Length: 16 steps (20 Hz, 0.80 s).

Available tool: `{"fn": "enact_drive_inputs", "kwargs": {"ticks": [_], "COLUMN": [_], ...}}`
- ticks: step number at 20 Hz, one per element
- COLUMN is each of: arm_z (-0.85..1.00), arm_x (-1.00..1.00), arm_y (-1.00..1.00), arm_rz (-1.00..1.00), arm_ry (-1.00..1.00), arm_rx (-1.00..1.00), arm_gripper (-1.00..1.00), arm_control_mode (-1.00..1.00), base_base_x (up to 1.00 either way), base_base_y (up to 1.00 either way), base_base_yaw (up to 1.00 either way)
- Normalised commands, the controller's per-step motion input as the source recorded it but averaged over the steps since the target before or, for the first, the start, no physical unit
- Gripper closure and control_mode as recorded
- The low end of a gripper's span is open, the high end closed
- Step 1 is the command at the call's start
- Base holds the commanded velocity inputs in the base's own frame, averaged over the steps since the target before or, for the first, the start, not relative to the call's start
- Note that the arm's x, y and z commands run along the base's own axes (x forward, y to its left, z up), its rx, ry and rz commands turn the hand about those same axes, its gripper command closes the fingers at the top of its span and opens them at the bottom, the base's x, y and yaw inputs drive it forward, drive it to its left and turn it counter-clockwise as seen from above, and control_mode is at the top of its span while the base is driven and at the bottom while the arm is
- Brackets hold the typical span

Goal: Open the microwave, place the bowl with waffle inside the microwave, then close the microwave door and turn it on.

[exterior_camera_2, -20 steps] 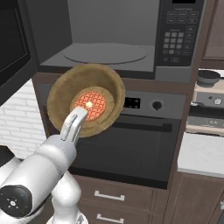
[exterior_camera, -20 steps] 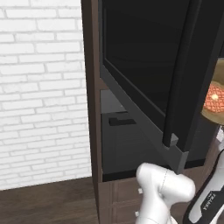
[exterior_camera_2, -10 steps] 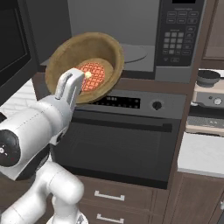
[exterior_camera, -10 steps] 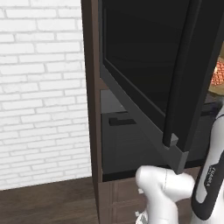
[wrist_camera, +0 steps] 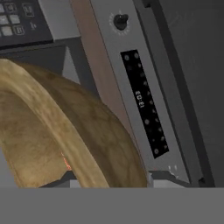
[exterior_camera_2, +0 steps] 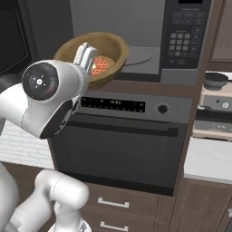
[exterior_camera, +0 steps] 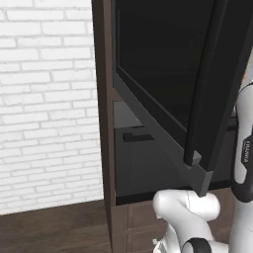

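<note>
The microwave [exterior_camera_2: 136,27] stands open, and its glass turntable [exterior_camera_2: 138,55] shows inside. The microwave door [exterior_camera: 163,74] is swung out to the left, a wide dark glass panel with a grey border. My gripper [exterior_camera_2: 86,53] is shut on the near rim of the brown bowl [exterior_camera_2: 111,47], which it holds tilted at the left front of the cavity's mouth. The orange waffle [exterior_camera_2: 100,65] lies inside the bowl. In the hand view the bowl [wrist_camera: 74,127] fills the lower left, with a sliver of waffle [wrist_camera: 65,162] at its base.
The microwave's keypad [exterior_camera_2: 185,38] is right of the cavity. Below is the oven [exterior_camera_2: 122,149] with a display strip [exterior_camera_2: 113,104], a round knob [exterior_camera_2: 162,108] and a bar handle [exterior_camera_2: 131,128]. A counter [exterior_camera_2: 210,158] lies at the right, a white brick wall [exterior_camera: 47,108] at the left.
The arm has raised the bowl from in front of the oven up to the microwave's opening and moved it forward. The grip on the rim is unchanged.
</note>
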Motion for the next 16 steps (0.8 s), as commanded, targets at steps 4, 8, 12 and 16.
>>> {"fn": "enact_drive_inputs", "kwargs": {"ticks": [4,8,12,16], "arm_z": [0.14,0.02,0.0,0.04], "arm_x": [0.61,0.61,0.84,0.77], "arm_y": [0.0,0.03,0.13,0.01], "arm_rz": [0.04,0.0,0.0,0.0], "arm_ry": [0.01,-0.01,0.0,-0.01], "arm_rx": [0.0,0.0,0.0,0.0], "arm_gripper": [1.0,1.0,1.0,1.0], "arm_control_mode": [-1.0,-1.0,-1.0,-1.0], "base_base_x": [0.0,0.0,0.0,0.0], "base_base_y": [0.0,0.0,0.0,0.0], "base_base_yaw": [0.0,0.0,0.0,0.0]}}
